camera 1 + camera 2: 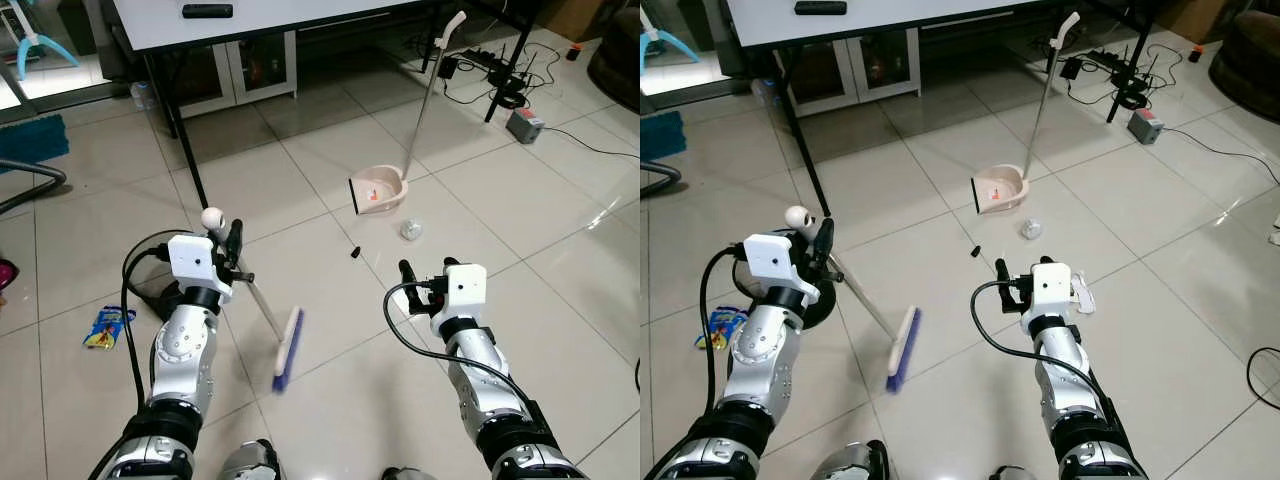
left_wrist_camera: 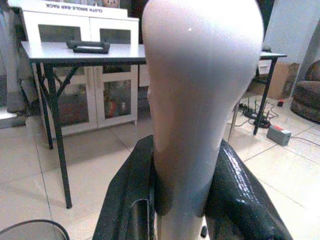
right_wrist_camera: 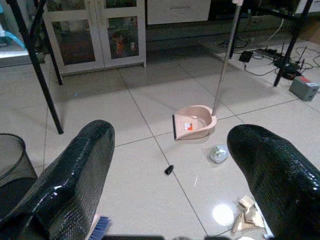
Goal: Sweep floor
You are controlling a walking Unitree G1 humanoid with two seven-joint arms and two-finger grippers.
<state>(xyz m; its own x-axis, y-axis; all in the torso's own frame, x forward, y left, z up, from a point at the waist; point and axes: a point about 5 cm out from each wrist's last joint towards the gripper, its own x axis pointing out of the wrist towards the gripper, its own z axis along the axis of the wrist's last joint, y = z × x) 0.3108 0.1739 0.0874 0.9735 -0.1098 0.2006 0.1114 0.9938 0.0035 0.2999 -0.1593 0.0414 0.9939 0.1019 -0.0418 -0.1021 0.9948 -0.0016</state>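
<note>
My left gripper (image 1: 232, 246) is shut on the upper end of the broom's white handle (image 2: 200, 100), just below its round knob (image 1: 212, 218). The handle slants down to the blue-bristled broom head (image 1: 288, 348), which rests on the tiles between my arms. My right gripper (image 1: 428, 270) hangs open and empty over the floor. Ahead of it stands a pink dustpan (image 1: 380, 190) with a long upright handle. A crumpled silvery ball (image 1: 411, 230), a small black bit (image 1: 354, 252) and torn paper scraps (image 3: 247, 210) lie on the tiles near it.
A white-topped table with black legs (image 1: 180, 130) stands ahead, a glass-door cabinet behind it. Cables and a power strip (image 1: 500, 75) lie at the far right. A black mesh bin (image 3: 12, 165) sits by my left arm, and a snack wrapper (image 1: 108, 326) lies further left.
</note>
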